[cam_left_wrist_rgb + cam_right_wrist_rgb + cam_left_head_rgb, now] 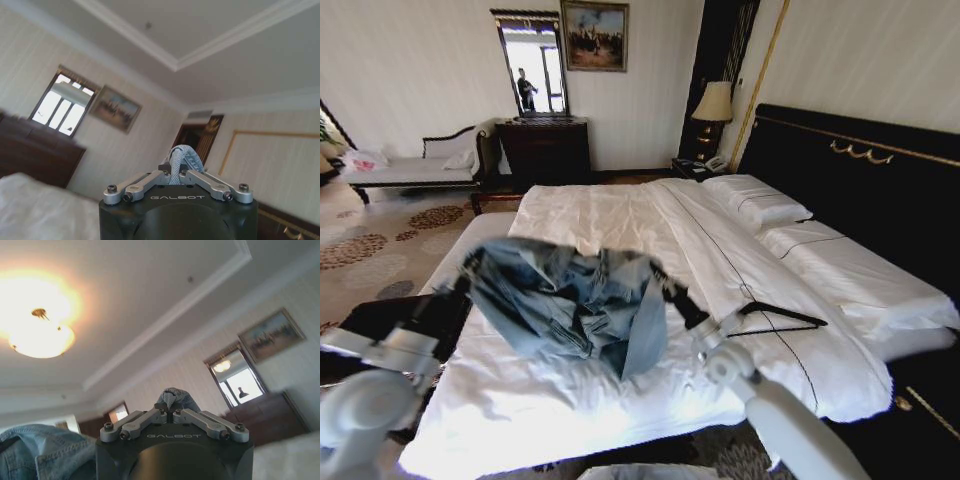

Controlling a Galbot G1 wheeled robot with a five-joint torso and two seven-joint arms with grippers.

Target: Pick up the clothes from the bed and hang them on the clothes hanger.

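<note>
The light-blue denim clothes (575, 300) hang stretched above the bed (620, 215), held between both arms. My left gripper (470, 268) is shut on one edge, and denim (181, 159) is pinched between its fingers in the left wrist view. My right gripper (665, 280) is shut on the other edge, with a fold of denim (172, 399) between its fingers in the right wrist view. More of the jacket (42, 450) hangs beside it. The black clothes hanger (775, 318) lies flat on the white sheet, to the right of the right arm.
White pillows (755, 200) lie against the black headboard (860, 170). A lamp (713, 105) stands on the nightstand. A dark dresser (545, 148) with a mirror and a white chaise (415, 165) stand by the far wall. Patterned carpet (380, 250) lies left of the bed.
</note>
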